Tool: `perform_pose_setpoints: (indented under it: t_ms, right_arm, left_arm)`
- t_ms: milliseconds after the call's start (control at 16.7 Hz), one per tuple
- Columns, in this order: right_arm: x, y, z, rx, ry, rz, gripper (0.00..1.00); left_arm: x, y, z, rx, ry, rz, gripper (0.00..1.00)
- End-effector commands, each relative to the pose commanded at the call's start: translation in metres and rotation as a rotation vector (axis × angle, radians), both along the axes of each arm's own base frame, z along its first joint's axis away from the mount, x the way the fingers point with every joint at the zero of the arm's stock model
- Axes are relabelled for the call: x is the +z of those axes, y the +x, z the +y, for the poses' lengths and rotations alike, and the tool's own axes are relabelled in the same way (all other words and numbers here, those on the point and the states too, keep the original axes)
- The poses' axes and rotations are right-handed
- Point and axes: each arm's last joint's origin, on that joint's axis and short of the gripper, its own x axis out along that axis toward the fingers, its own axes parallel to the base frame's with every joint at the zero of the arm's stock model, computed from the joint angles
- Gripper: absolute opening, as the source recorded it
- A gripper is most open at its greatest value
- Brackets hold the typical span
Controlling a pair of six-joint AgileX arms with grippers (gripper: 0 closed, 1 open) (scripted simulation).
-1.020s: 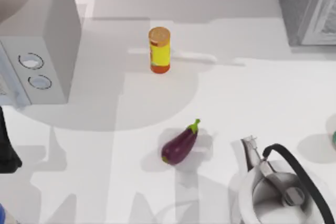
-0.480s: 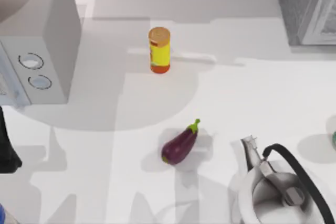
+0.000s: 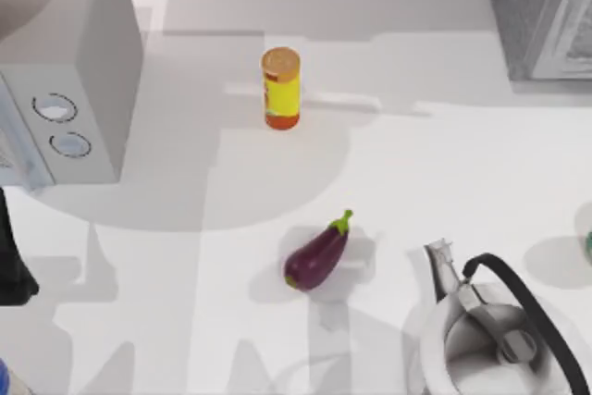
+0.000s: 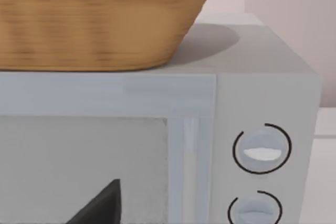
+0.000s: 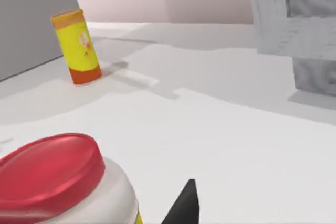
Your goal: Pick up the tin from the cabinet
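The tin (image 3: 281,88), a yellow cylinder with an orange lid and orange base band, stands upright on the white table (image 3: 444,173) toward the far middle, out in the open and not inside anything; the right wrist view shows it (image 5: 76,46) too, upright, with a small printed figure on its yellow side. The grey cabinet (image 3: 541,11) sits at the far right corner of the table, well apart from the tin; the right wrist view catches its pale side and frame (image 5: 294,19). A microwave (image 3: 69,90) with two round dials stands at the left, and the left wrist view shows a woven basket (image 4: 100,19) resting on top of it (image 4: 252,103). Nearer the front, a purple eggplant (image 3: 317,254) with a green stem lies on its side, and a metal kettle (image 3: 490,330) with a black handle stands at the front right. A white jar with a red lid (image 5: 50,174) sits close in the right wrist view. Left arm dark at the left edge (image 3: 11,261); cannot tell the state of either gripper.
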Motion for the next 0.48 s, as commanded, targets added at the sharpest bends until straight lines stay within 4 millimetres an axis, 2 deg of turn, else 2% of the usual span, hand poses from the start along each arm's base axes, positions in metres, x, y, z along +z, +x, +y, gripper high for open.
perform_pose_setpoints:
  t_ms: [120,480]
  right_arm:
    - [0.0,0.0,0.0,0.0,0.0,0.0,0.98]
    - [0.0,0.0,0.0,0.0,0.0,0.0,1.0]
  left_arm:
    - [0.0,0.0,0.0,0.0,0.0,0.0,1.0]
    - [0.0,0.0,0.0,0.0,0.0,0.0,1.0]
